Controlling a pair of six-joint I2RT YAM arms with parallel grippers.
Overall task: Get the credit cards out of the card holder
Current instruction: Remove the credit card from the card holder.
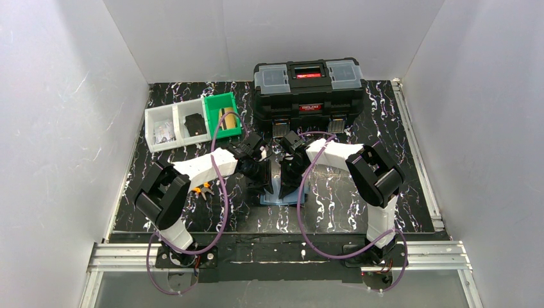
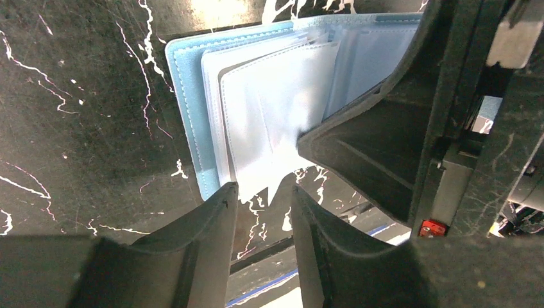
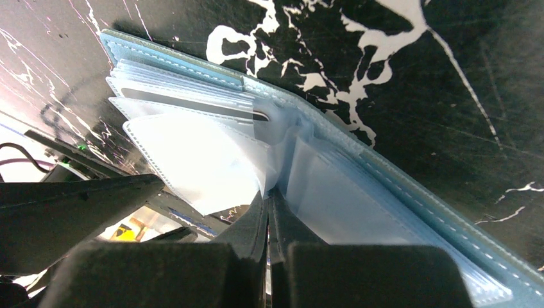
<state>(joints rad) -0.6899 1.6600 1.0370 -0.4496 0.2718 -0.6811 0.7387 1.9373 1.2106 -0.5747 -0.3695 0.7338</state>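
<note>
1. The card holder (image 2: pixel 186 96) lies open just ahead of the left gripper (image 2: pixel 263 192), whose jaws stand apart around a clear sleeve (image 2: pixel 276 109) corner.
2. The right gripper (image 3: pixel 268 199) is closed, its tips at the fold.
3. A dark card (image 3: pixel 186 99) sits up-left of those tips, lying sideways.

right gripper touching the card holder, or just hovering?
Touching. Right wrist view: the right gripper, jaws shut, has its tips pressed into the clear sleeves at the fold of the card holder. Left wrist view agrees.

White walls (image 1: pixel 64 96) on three sides, black white-veined table (image 1: pixel 398 192), aluminium rails (image 1: pixel 436 251) along near edge, even diffuse light.
</note>
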